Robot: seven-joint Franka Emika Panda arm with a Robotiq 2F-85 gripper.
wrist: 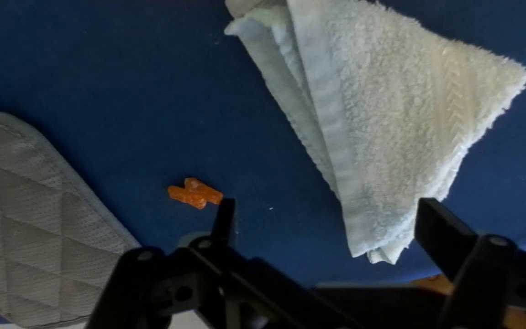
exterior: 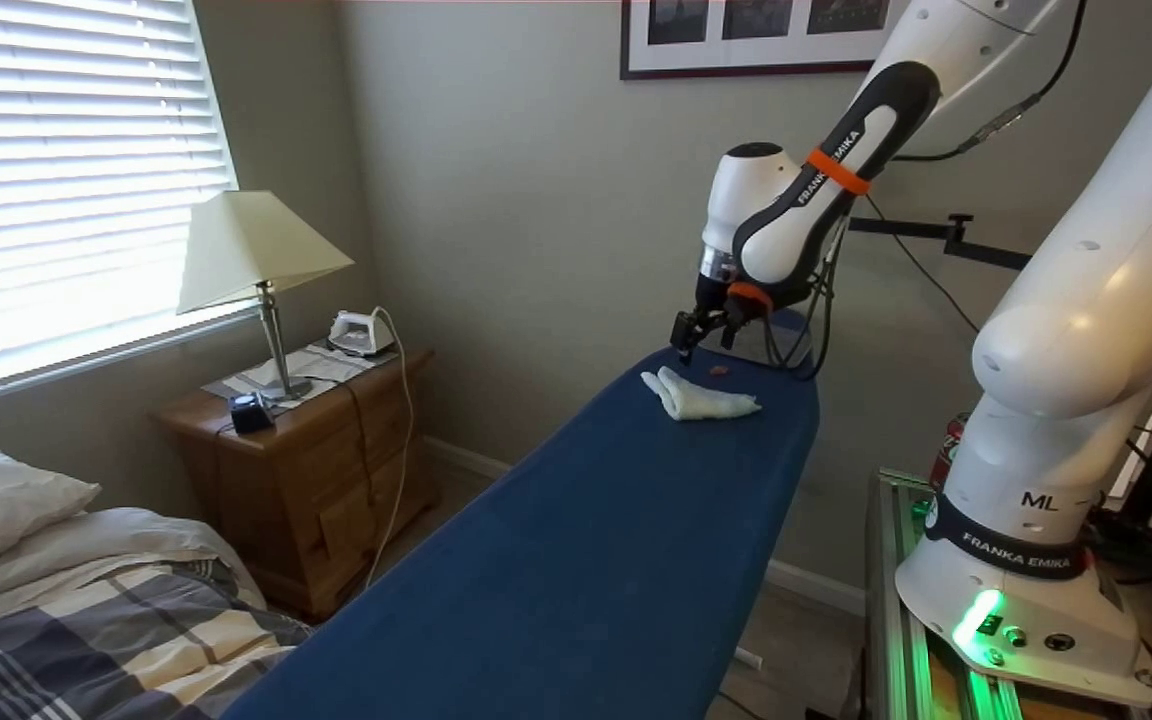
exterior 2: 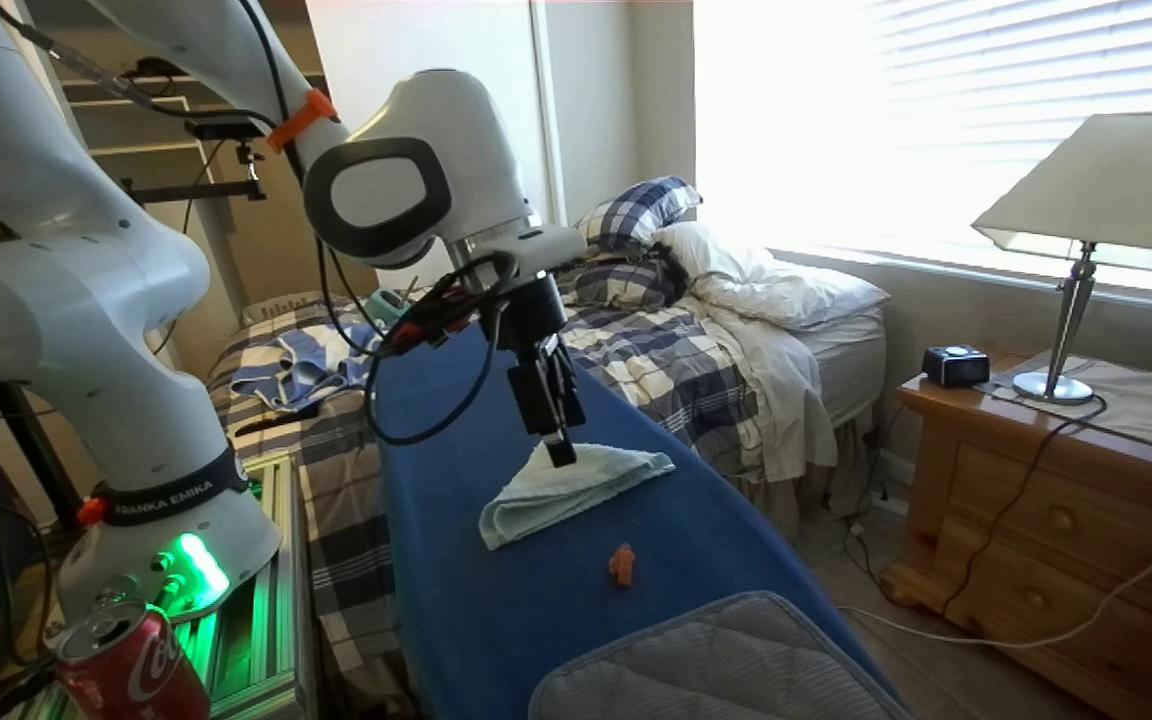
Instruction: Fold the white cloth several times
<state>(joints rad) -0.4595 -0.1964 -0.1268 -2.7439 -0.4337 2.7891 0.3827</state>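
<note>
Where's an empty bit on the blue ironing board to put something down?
The ironing board is bare from the white cloth down to the bottom of an exterior view, beside the plaid bedspread. There's a small gap between the cloth and the small orange piece. The far end is crowded: gray quilted pad, orange piece, cloth and open gripper.

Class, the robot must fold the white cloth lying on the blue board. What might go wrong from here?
The white cloth lies in layers whose edges do not line up, so the open gripper might catch only the upper one.
One corner lies close to the edge of the blue board, so a pull might drag it over.
The small orange piece near the cloth could get nudged or folded in.
</note>
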